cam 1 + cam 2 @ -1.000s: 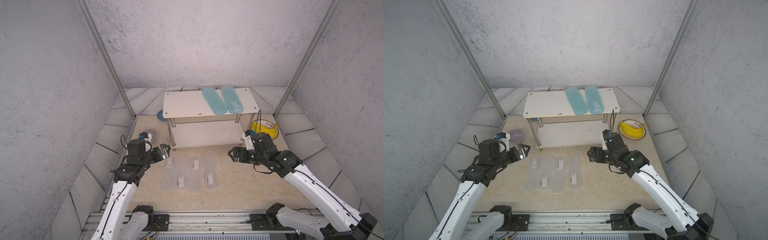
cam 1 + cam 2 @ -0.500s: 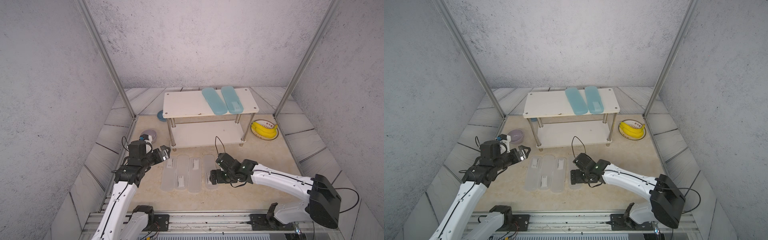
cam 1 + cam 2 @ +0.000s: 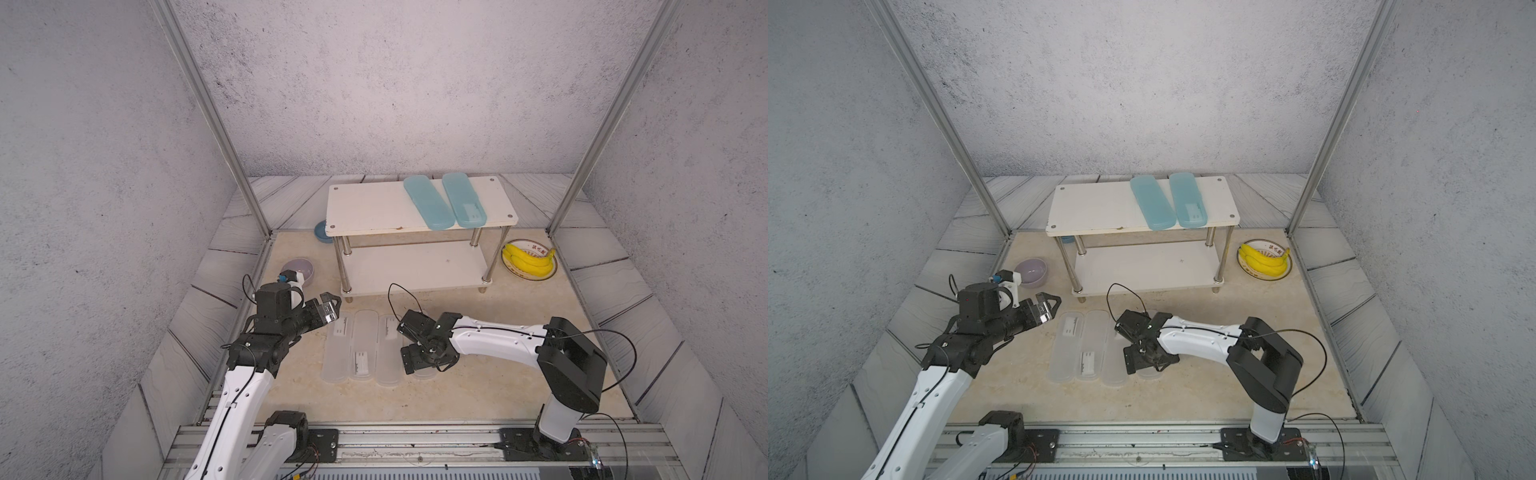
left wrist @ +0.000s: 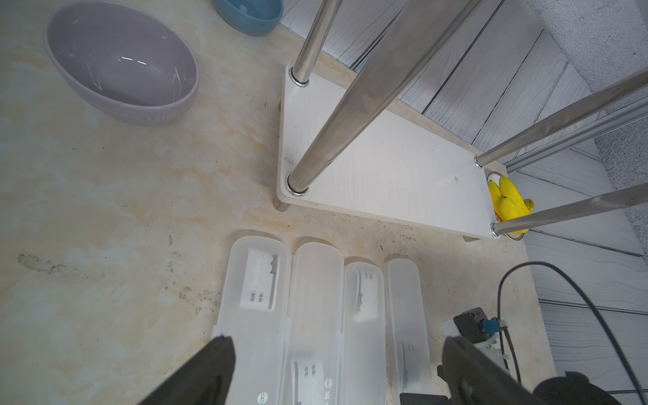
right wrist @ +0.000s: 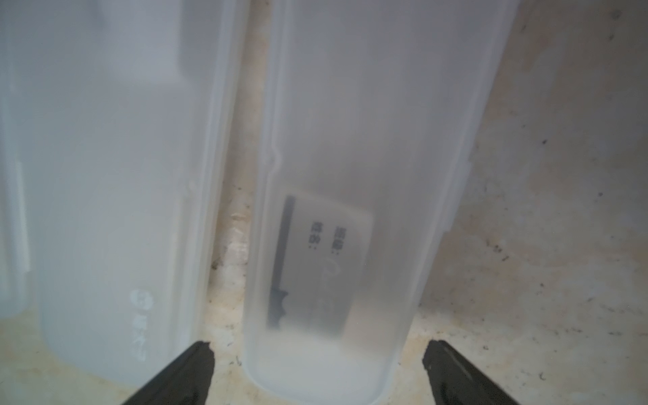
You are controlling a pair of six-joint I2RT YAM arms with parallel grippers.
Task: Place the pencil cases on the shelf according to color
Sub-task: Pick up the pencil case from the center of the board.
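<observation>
Pencil cases (image 3: 362, 353): 4 frosted white ones flat on tabletop (image 3: 498, 353), side by side in row just in front of shelf (image 3: 365, 208). 2 teal cases (image 3: 428, 203) side by side on top board, toward its right end. Right gripper (image 5: 317, 347) low over rightmost white case (image 5: 343, 175) — jaws apart, 1 finger either side of its rounded end, not touching. Left gripper (image 3: 329, 308) hovers near leftmost white case (image 3: 338, 349) — jaws apart.

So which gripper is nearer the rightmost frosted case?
Right. The right gripper straddles the rightmost frosted case, jaws open either side; the left gripper hovers beside the leftmost case.
</observation>
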